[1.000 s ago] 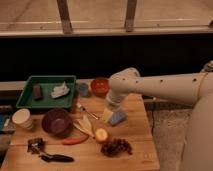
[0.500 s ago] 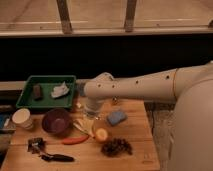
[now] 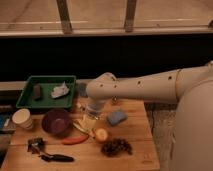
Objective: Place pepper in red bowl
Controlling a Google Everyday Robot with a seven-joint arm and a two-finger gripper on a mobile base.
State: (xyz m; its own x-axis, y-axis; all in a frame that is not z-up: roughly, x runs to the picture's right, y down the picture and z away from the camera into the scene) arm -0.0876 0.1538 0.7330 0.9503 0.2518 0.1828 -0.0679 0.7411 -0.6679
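Currently: pepper (image 3: 76, 140) lying ungrasped on table (image 3: 136, 146), beside purple bowl (image 3: 55, 121). Gripper (image 3: 90, 117) poised behind it, over the banana peel; grip state cannot be told. Red bowl not visible. Pickup and placement outstanding.

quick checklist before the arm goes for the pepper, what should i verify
1. pepper in view: ok, it lies on the table in front of the purple bowl.
2. tool above pepper: not ok, it hangs behind the pepper, over the banana peel.
3. pepper held: not ok, it lies apart from the tool.
4. red bowl in view: not ok, it does not show; the arm may hide it.
5. room around pepper: cannot tell, the apple sits close to its right end.
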